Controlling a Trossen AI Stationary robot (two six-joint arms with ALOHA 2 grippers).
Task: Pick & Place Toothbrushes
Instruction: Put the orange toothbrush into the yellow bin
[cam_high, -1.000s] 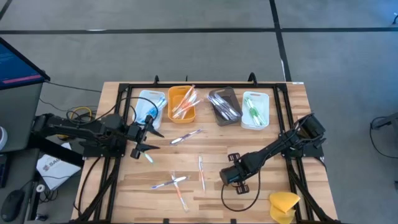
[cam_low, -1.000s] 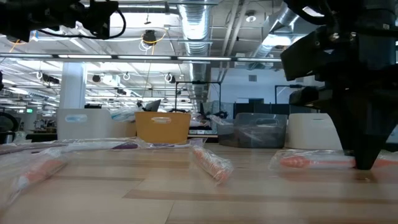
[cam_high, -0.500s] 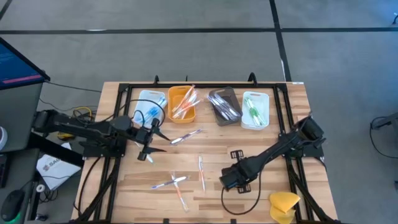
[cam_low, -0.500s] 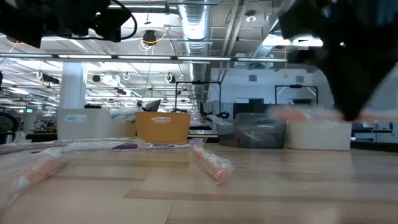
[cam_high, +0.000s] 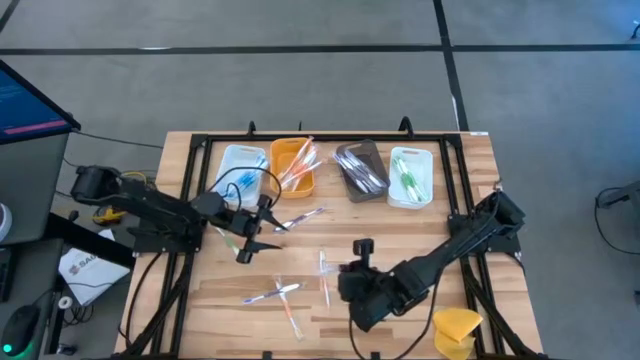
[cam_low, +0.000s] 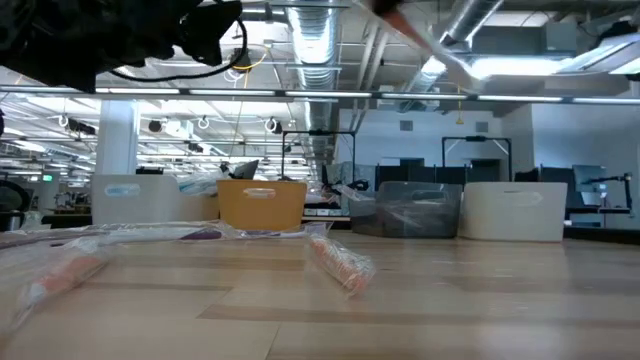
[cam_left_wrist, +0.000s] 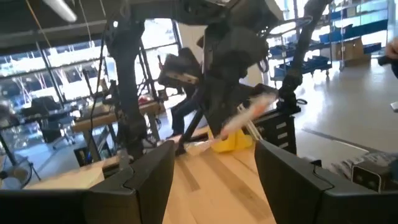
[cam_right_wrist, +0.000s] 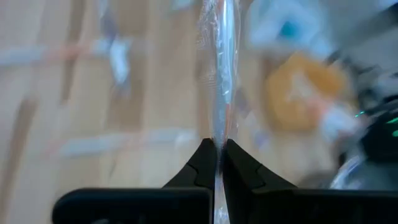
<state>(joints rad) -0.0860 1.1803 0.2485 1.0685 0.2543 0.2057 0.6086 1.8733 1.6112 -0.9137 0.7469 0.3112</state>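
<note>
Toothbrush pinched between right gripper's fingers.

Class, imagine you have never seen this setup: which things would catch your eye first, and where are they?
Four small trays in a row along the table's far edge, toothbrushes inside. The right end effector, over the table's near middle, pinches a wrapped toothbrush. A yellow sponge sits at the near right corner.

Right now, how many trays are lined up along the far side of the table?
4, side by side in the high view: a left white tray, then an orange tray, a dark grey tray and a right white tray. None appears hidden.
</note>
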